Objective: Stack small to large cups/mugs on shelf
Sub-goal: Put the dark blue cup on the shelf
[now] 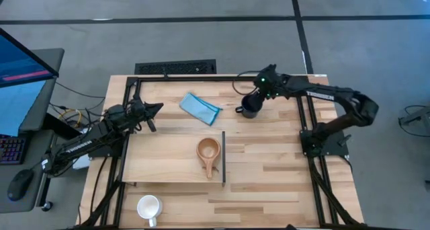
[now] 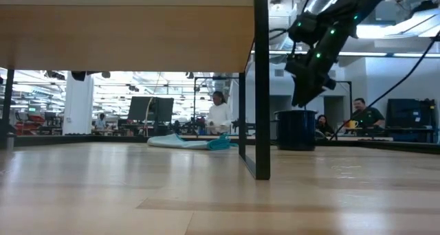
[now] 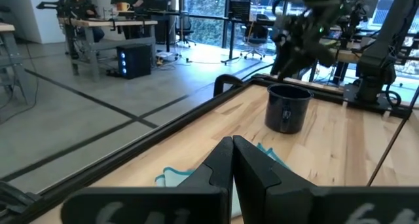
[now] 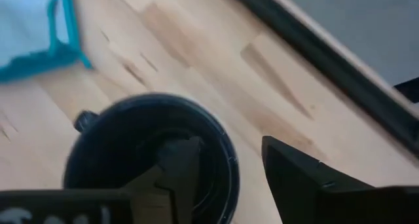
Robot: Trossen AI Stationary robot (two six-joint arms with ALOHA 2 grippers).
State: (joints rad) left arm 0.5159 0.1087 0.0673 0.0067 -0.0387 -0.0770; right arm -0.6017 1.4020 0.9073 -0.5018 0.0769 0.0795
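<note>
The small tan wooden cup [image 1: 207, 150] stands upright on the light-wood shelf [image 1: 161, 159], near its dark edge strip [image 1: 223, 156]. The black mug [image 1: 249, 109] stands on the tabletop at the far side, its handle toward the left. The white mug [image 1: 148, 206] stands at the near left of the table. My right gripper [image 4: 226, 152] is open just above the black mug's rim [image 2: 297, 113], with one finger [image 4: 177, 162] over the opening and one [image 4: 301, 178] outside the wall. My left gripper [image 3: 232, 144] is shut and empty at the table's left [image 1: 154, 109].
A folded blue cloth [image 1: 200, 107] lies on the table between the two grippers, left of the black mug. In the low view the shelf [image 2: 124, 29] is raised on a dark post [image 2: 261, 91]. People sit at desks beyond the table.
</note>
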